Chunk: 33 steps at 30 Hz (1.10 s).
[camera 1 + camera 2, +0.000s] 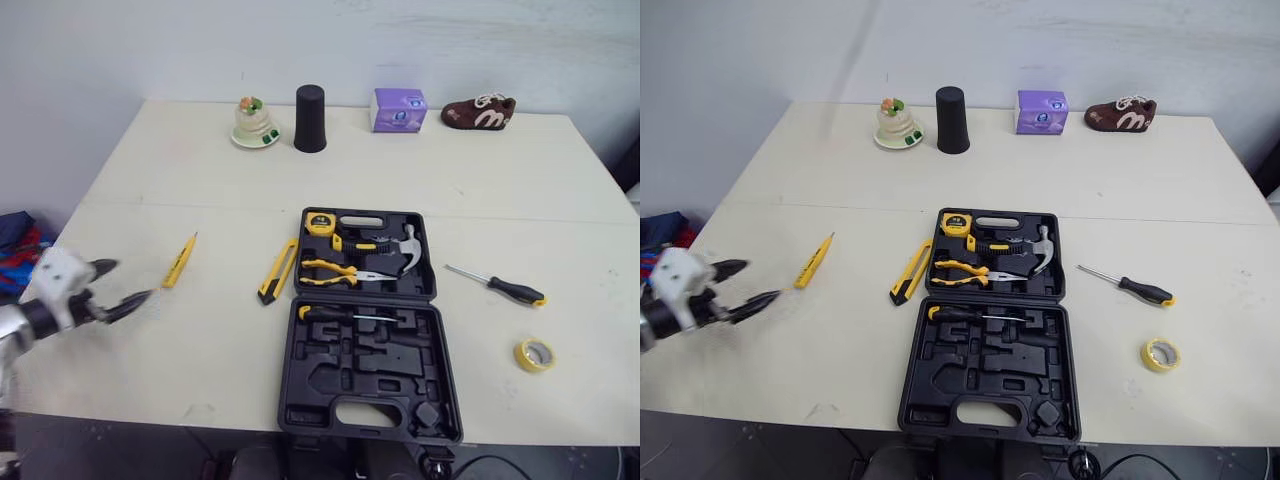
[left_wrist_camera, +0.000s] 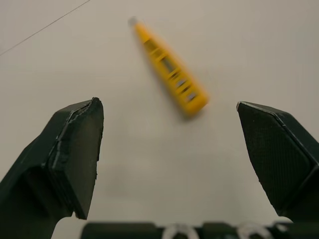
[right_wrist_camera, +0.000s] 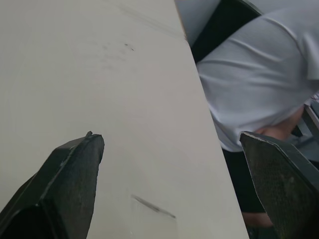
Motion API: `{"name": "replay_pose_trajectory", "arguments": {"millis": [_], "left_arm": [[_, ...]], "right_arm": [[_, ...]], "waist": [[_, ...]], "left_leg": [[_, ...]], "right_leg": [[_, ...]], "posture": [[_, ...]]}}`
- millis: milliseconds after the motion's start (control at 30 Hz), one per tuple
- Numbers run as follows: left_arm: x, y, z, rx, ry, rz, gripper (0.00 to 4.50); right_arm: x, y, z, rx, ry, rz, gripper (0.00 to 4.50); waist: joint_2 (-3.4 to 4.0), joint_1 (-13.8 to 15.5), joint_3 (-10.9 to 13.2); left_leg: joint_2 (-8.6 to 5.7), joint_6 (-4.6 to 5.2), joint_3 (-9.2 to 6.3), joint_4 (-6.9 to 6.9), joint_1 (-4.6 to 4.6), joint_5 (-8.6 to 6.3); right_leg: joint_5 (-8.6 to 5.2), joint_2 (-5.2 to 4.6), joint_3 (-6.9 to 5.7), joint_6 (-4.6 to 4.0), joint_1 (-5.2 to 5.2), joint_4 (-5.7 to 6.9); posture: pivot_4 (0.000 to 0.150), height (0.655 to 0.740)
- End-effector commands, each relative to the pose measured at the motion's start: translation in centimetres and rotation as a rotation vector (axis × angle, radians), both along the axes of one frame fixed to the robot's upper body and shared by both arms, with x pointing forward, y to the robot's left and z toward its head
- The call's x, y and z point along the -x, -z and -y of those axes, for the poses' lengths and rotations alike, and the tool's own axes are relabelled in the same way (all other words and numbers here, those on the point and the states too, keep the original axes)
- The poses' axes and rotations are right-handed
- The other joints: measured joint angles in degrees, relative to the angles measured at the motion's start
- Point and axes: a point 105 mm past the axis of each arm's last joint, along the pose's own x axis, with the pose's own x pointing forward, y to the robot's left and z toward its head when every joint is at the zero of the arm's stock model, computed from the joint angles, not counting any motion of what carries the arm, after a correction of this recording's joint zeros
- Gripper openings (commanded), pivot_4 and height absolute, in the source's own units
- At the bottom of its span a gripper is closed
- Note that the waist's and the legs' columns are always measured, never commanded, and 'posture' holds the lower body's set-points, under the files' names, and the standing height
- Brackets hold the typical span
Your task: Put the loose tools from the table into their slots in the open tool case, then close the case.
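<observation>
**At the worktop's (image 1: 200,180) left edge, the left gripper (image 1: 128,281) faces the yellow tester pen (image 1: 180,260)**

At that edge the left gripper hangs low, its black, ridged fingers (image 2: 75,149) spread wide with nothing between them. Just ahead lies the yellow tester pen, a slim plastic barrel tapering to a pale tip. Its blunt end is nearest the fingers, and its long axis runs toward the far edge, slanted across the gap. The left arm is clearly the nearer one. The black moulded tool case (image 1: 300,400) lies open mid-worktop, well apart from the pen. The right gripper (image 3: 169,137), fingers likewise apart and empty, is over a worktop edge near a person in white (image 3: 254,79).
</observation>
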Motion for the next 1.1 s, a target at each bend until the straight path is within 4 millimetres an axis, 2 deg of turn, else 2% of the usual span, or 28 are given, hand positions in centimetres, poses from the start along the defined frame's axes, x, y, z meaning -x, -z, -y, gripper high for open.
{"name": "replay_pose_trajectory", "arguments": {"millis": [33,100,167,200,367,433,500,567,600,667,733,833,867,933,1100], "left_arm": [[2.0,-1.2,-4.7,-0.029,-0.177,0.037,4.46],[3.1,-0.9,-6.4,-0.028,-0.247,0.024,4.46],[3.3,-1.0,-7.0,-0.022,-0.273,0.033,4.46],[3.1,-1.2,-6.8,-0.013,-0.264,0.047,4.46],[1.1,-1.8,-3.2,0.022,-0.11,0.083,4.46],[0.2,-2.3,-0.4,0.056,0.002,0.097,4.46],[-0.5,-3.0,2.6,0.128,0.106,0.088,4.46],[-0.9,-3.7,4.7,0.175,0.178,0.064,4.46],[-0.9,-3.9,5.2,0.185,0.197,0.056,4.46],[-0.9,-4.8,8.5,0.198,0.351,0.023,4.46],[-0.6,-5.3,11.3,0.198,0.482,-0.006,4.46],[0.4,-5.8,15.2,0.194,0.669,-0.023,4.46],[0.6,-5.9,16.0,0.198,0.701,-0.03,4.46],[1.6,-6.0,18.7,0.191,0.828,-0.072,4.46],[2.7,-6.5,22.0,0.195,0.978,-0.108,4.46]], "right_arm": [[0.9,-1.2,0.8,0.055,0.036,0.014,4.5],[1.0,-1.1,0.9,0.056,0.041,0.008,4.5],[0.8,-1.0,0.8,0.052,0.032,0.007,4.5],[0.4,-0.9,0.9,0.039,0.029,-0.004,4.5],[-4.1,-2.8,-1.2,0.036,-0.127,0.063,4.5],[-6.5,-3.8,-3.1,0.024,-0.231,0.074,4.5],[-9.3,-4.6,-5.0,-0.014,-0.325,0.036,4.5],[-11.4,-5.3,-7.0,-0.006,-0.424,-0.019,4.5],[-11.9,-5.6,-7.7,0.002,-0.463,-0.029,4.5],[-13.9,-5.9,-10.8,-0.036,-0.63,-0.124,4.5],[-14.9,-5.9,-12.5,-0.072,-0.724,-0.207,4.5],[-16.2,-5.4,-13.6,-0.124,-0.791,-0.3,4.5],[-16.5,-5.3,-13.7,-0.132,-0.797,-0.317,4.5],[-17.9,-4.6,-13.9,-0.133,-0.819,-0.364,4.5],[-20.7,-2.8,-13.8,-0.15,-0.839,-0.473,4.5]], "waist": [[0.0,-0.2,0.0],[0.06,-0.4,0.0],[0.07,-0.5,0.0],[0.07,-0.5,0.0],[0.07,-0.5,0.0],[0.07,-0.5,0.0],[0.08,-0.5,0.0],[0.12,-0.6,0.1],[0.12,-0.6,0.1],[0.12,-0.4,0.1],[0.06,-0.2,0.1],[-0.1,0.1,0.2],[-0.14,0.2,0.2],[-0.2,0.4,0.3],[-0.15,0.1,0.6]], "left_leg": [[-0.02,0.0,-0.03,0.0,0.01,0.01],[-0.05,0.01,-0.01,-0.01,0.05,0.03],[-0.11,0.01,-0.01,-0.1,0.1,0.03],[-0.12,0.01,-0.01,-0.13,0.12,0.03],[-0.25,0.02,0.04,-0.15,0.11,0.05],[-0.25,0.02,0.06,-0.18,0.1,0.07],[-0.27,-0.02,0.06,-0.4,0.12,0.2],[-0.31,-0.03,0.11,-0.56,0.08,0.32],[-0.33,-0.02,0.13,-0.65,0.01,0.38],[-0.33,-0.02,0.14,-0.76,-0.13,0.54],[-0.27,-0.16,0.16,-0.78,-0.23,0.84],[-0.23,-0.25,0.33,-0.75,-0.34,0.87],[-0.23,-0.25,0.37,-0.73,-0.36,0.87],[-0.26,-0.25,0.54,-0.68,-0.36,0.88],[-0.33,-0.16,0.87,-0.36,-0.34,0.91]], "right_leg": [[-0.05,-0.05,-0.03,-0.1,0.0,0.04],[-0.06,-0.13,-0.04,-0.11,0.0,0.09],[-0.08,-0.22,-0.04,-0.15,0.0,0.1],[-0.08,-0.24,-0.05,-0.15,0.01,0.09],[-0.05,-0.46,-0.1,-0.11,0.03,0.12],[0.02,-0.46,-0.13,0.02,0.03,0.13],[0.36,-0.46,-0.16,0.66,0.02,0.12],[0.37,-0.46,-0.15,0.67,-0.08,0.11],[0.37,-0.44,-0.15,0.67,-0.21,0.11],[0.37,-0.34,-0.16,0.68,-0.41,0.11],[0.34,-0.14,-0.12,0.68,-0.53,0.1],[0.35,0.29,0.02,0.71,-0.7,0.12],[0.35,0.35,0.07,0.71,-0.74,0.13],[0.37,0.45,0.21,0.74,-0.8,0.14],[0.56,0.64,0.24,1.07,-0.85,0.16]], "posture": [[0.15,0.74],[0.15,0.74],[0.15,0.74],[0.15,0.74],[0.15,0.74],[0.15,0.74],[0.15,0.74],[0.15,0.74],[0.15,0.74],[0.15,0.74],[0.15,0.74],[0.15,0.74],[0.15,0.74],[0.15,0.74],[0.15,0.74]]}}
